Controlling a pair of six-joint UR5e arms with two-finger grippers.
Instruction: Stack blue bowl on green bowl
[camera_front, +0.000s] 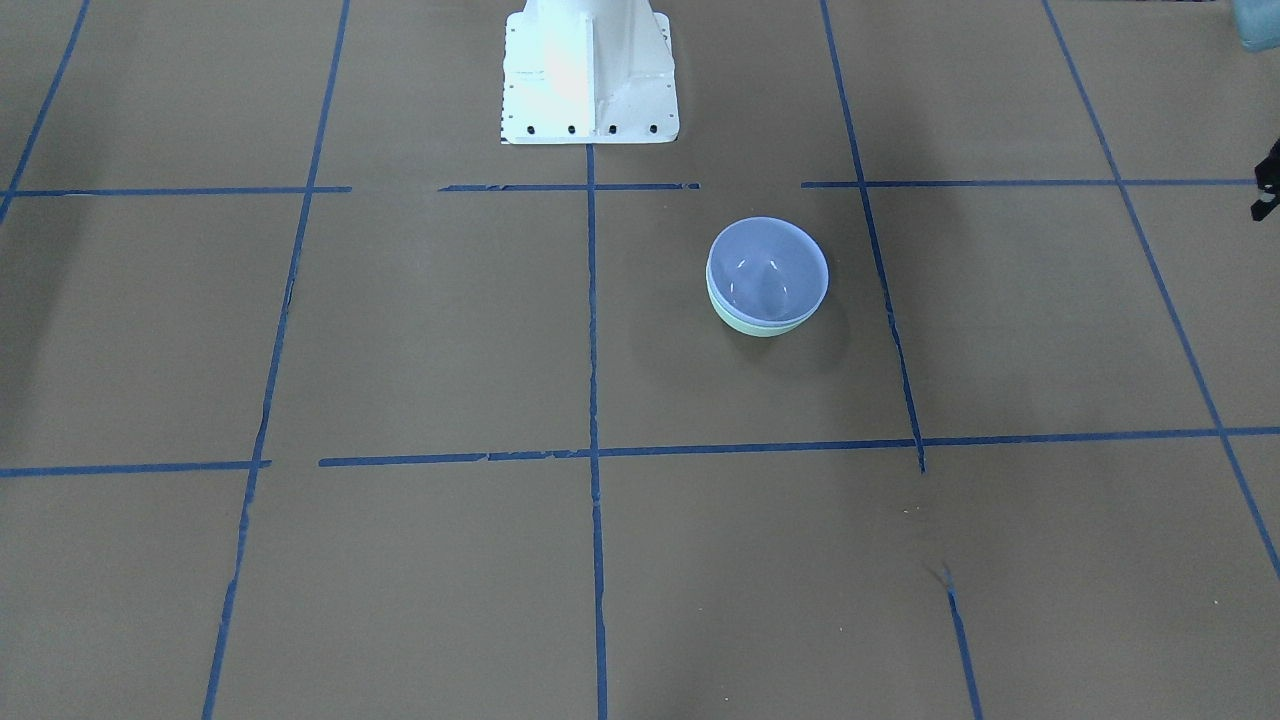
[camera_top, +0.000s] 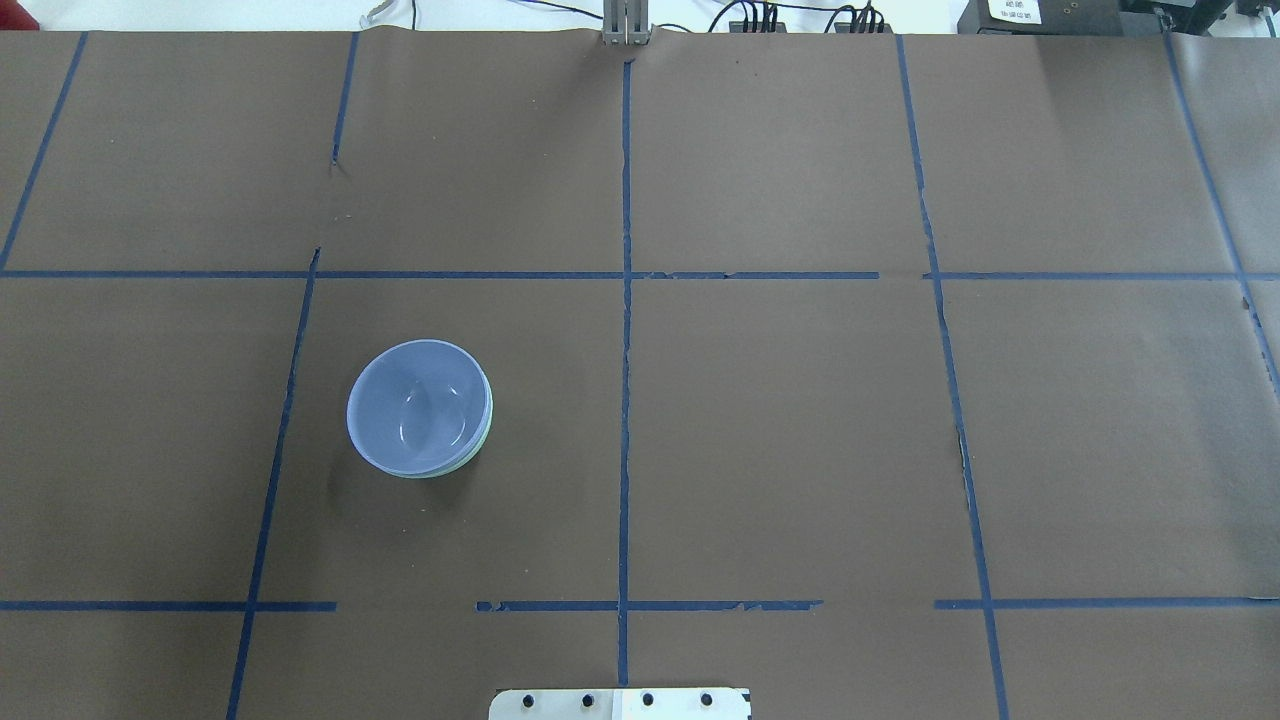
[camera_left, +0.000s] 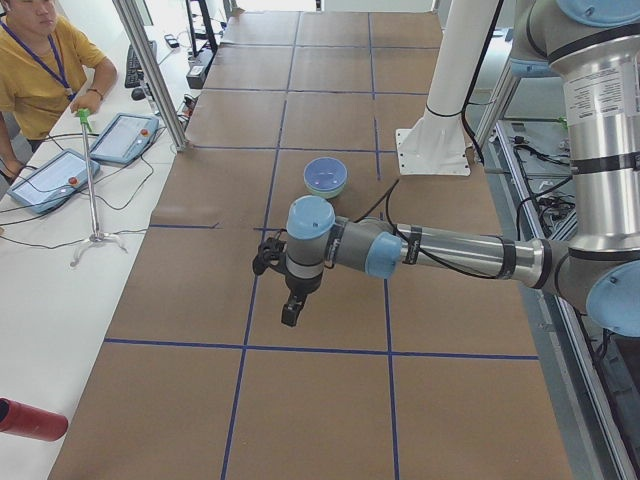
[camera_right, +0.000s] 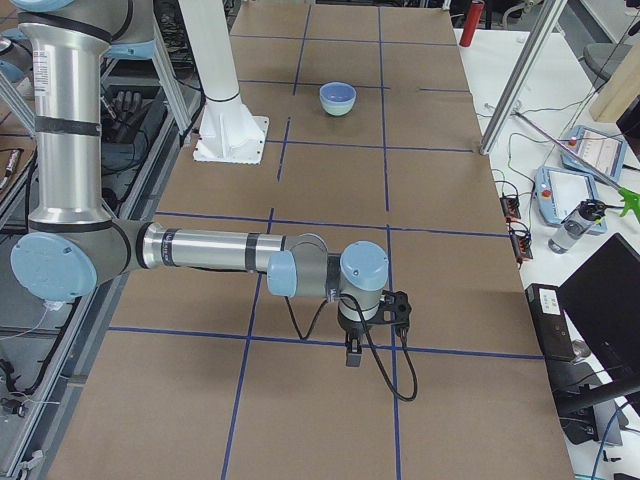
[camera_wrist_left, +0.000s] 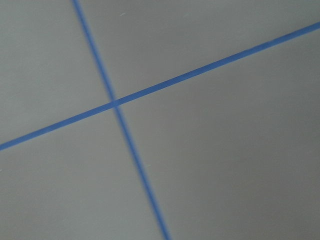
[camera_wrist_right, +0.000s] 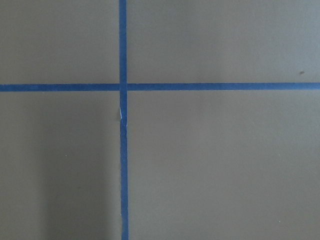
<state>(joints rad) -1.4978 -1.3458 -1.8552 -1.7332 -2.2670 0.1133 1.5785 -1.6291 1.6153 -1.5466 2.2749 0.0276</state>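
1. The blue bowl (camera_front: 768, 268) sits upright, nested inside the green bowl (camera_front: 755, 328). Only a thin mint strip of the green one shows under the blue rim.
2. The stacked pair stands on the brown worktop (camera_top: 800, 450), out in front of the robot's white base (camera_front: 590, 80) and a little toward the base's left-arm side. It is in the grid square just beside the blue tape line (camera_top: 626, 400) that runs straight out from the base.
3. The left gripper (camera_left: 290, 312) hangs pointing down above the worktop on the same side of the base as the bowls, farther from the base than they are. It is apart from both bowls and touches neither. It shows clearly only in the side view, so I cannot tell how far apart its jaws stand.
4. The right gripper (camera_right: 352, 352) hangs pointing down on the other side of the base, well apart from the bowls and well above the worktop. Here too I cannot tell whether the jaws are spread or closed, and neither bowl is in it.
5. Each wrist view shows only bare worktop with two crossing tape lines.
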